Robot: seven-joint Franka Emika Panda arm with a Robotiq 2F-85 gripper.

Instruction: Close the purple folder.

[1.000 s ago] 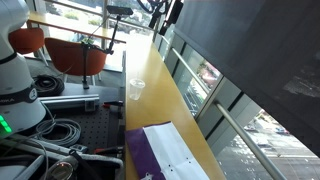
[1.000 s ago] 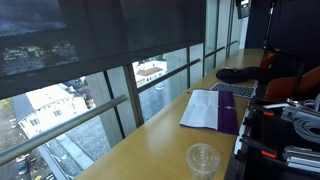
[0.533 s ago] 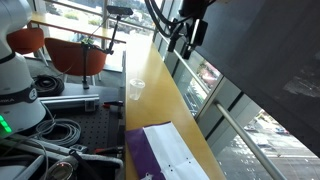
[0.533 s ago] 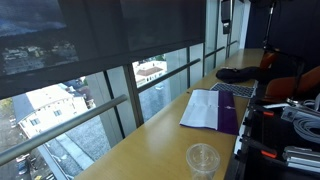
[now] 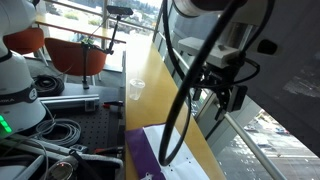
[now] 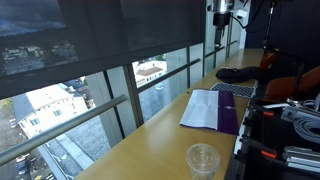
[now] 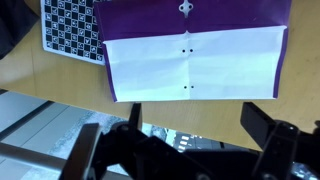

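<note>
Two fingers of the gripper (image 7: pixel 190 114) stand spread wide apart at the lower edge of the wrist view, and we see nothing held between them. Beyond them lies the purple folder (image 7: pixel 190 14), open and flat on the wooden counter (image 7: pixel 30 70), with a white sheet (image 7: pixel 190 62) exposed on the half nearer the gripper. A checkerboard card (image 7: pixel 70 25) lies just beside one corner of the folder.

In both exterior views we find the gripper (image 5: pixel 228 98) (image 6: pixel 222 14) in the air above the counter (image 5: pixel 160 75) (image 6: pixel 150 140), apart from the folder (image 5: pixel 145 155) (image 6: pixel 228 112) and touching nothing. The counter runs along the window (image 6: pixel 110 110). A clear cup (image 5: pixel 136 88) (image 6: pixel 203 158) stands upright on the same counter, well apart from the folder. Black cables (image 5: pixel 190 90) hang from the arm.
</note>
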